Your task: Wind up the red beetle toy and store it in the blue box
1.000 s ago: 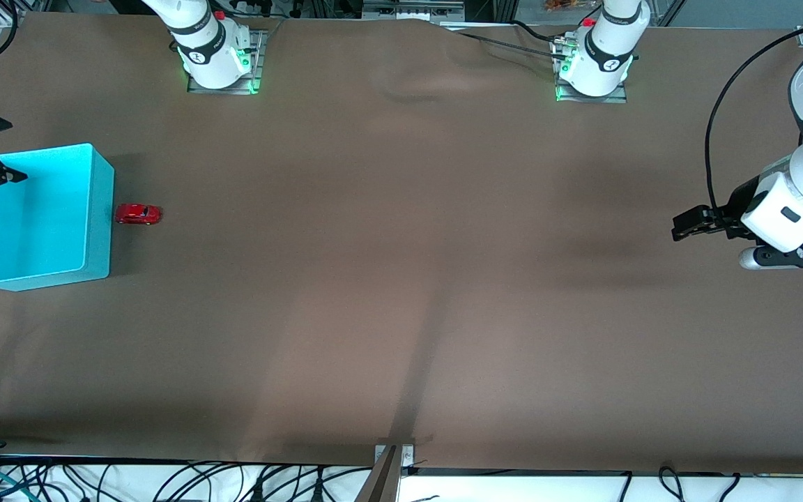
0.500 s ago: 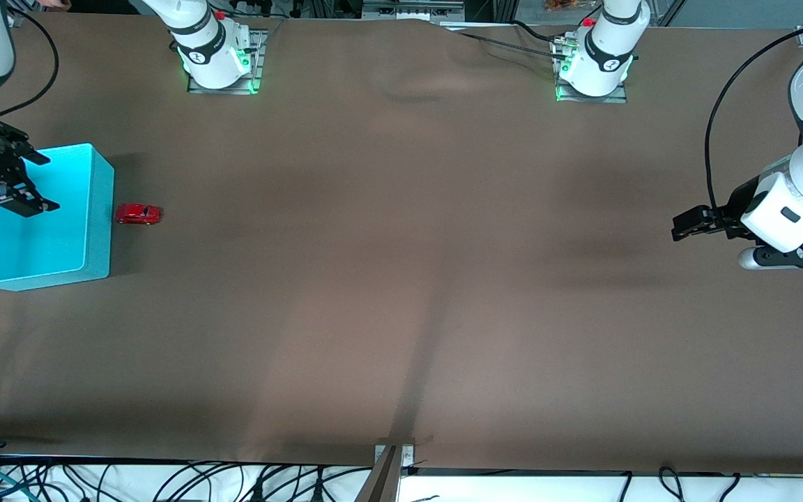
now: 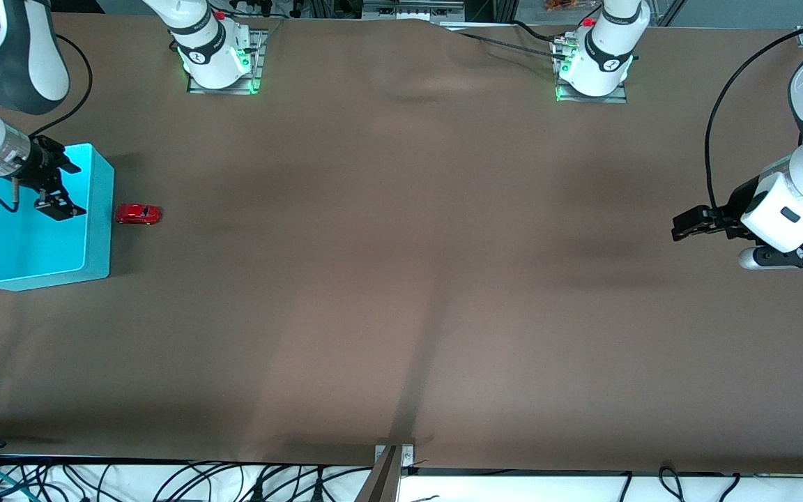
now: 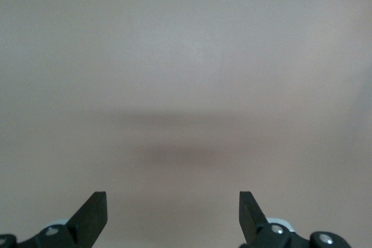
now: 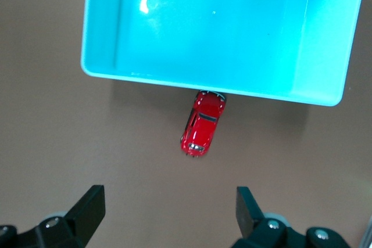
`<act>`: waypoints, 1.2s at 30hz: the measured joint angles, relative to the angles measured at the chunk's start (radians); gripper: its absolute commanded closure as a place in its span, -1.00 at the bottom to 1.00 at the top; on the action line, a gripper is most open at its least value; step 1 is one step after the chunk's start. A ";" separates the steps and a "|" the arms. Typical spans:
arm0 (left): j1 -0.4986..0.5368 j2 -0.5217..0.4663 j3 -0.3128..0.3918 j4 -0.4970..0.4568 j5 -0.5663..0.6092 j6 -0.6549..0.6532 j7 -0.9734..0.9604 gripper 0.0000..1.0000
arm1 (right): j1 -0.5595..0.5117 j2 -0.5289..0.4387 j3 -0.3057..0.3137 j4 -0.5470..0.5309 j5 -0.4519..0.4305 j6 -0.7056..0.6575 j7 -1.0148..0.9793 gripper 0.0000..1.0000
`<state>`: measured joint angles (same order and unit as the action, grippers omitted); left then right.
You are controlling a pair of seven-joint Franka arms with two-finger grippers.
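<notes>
The red beetle toy [image 3: 138, 214] sits on the brown table, one end close against the outer wall of the blue box [image 3: 100, 230]. In the right wrist view the toy [image 5: 203, 123] lies just outside the box [image 5: 221, 27], which holds nothing. My right gripper [image 3: 65, 189] hangs open in the air over the box's edge nearest the toy, and nothing is between its fingers [image 5: 168, 196]. My left gripper [image 3: 682, 226] waits open above bare table at the left arm's end, and its wrist view [image 4: 173, 198] shows only the cloth.
Both arm bases [image 3: 220, 63] [image 3: 593, 66] stand along the table edge farthest from the front camera. Wrinkles in the brown cloth [image 3: 415, 90] lie between them. Cables [image 3: 164, 481] hang below the table's nearest edge.
My right gripper has moved in from the table's end, across the blue box toward the toy. The left arm, the toy and the box have not moved.
</notes>
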<state>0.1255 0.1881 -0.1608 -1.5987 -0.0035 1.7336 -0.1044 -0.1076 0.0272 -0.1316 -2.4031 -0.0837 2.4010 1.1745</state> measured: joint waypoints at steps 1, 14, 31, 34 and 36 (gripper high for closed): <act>0.000 0.000 0.000 0.000 0.000 0.000 0.000 -1.00 | 0.000 0.012 0.000 -0.012 0.000 0.026 0.006 -1.00; -0.001 0.001 0.000 0.000 0.000 0.000 0.000 -1.00 | -0.001 0.140 -0.003 -0.047 0.000 0.185 0.024 -1.00; -0.001 0.001 0.000 0.000 0.000 0.000 0.000 -1.00 | -0.007 0.242 -0.028 -0.047 0.000 0.299 0.024 -1.00; -0.001 0.001 0.000 0.000 0.000 0.000 0.000 -1.00 | -0.007 0.249 -0.028 -0.047 0.000 0.304 0.024 -1.00; -0.001 0.001 0.000 0.000 0.000 0.000 0.000 -1.00 | -0.007 0.252 -0.028 -0.047 0.000 0.305 0.024 -1.00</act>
<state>0.1242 0.1896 -0.1609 -1.5986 -0.0036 1.7336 -0.1043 -0.1142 0.2788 -0.1597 -2.4500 -0.0837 2.7057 1.1985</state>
